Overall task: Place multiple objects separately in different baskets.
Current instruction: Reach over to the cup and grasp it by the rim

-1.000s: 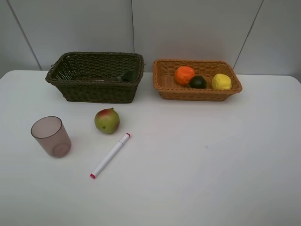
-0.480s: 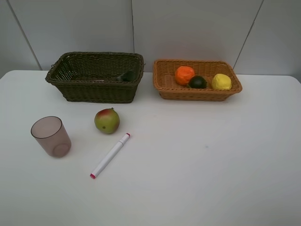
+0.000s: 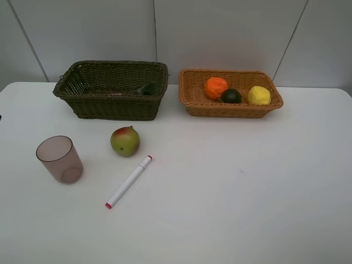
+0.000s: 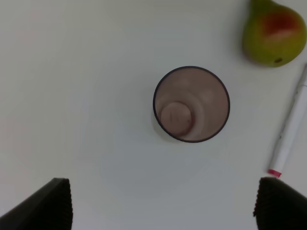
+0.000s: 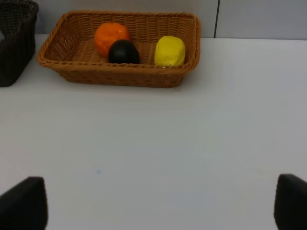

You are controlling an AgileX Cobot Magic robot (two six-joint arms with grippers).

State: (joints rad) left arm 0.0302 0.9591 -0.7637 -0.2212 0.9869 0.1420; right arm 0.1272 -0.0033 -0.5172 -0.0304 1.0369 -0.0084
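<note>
Cup (image 4: 192, 104) upright on worktop (image 4: 72, 72), near mango (image 4: 273, 36), below left tool (image 4: 162, 194), jaws spread wide. Likely light, thin-walled, slippery: pinch one wall at the rim, gently.

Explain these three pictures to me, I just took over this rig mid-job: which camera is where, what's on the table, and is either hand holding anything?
The robot has two arms, each ending in a two-fingered hand. The wide picture comes from a camera mounted high, off the arms. The other two come from wrist cameras; the dark shapes at their edges are fingertips. The left hand hangs open above the mauve cup, with the mango and white marker beside it on the table. The right hand faces the tan basket holding the orange, dark fruit and lemon. The dark basket holds a dark green bottle. Neither hand holds anything.
</note>
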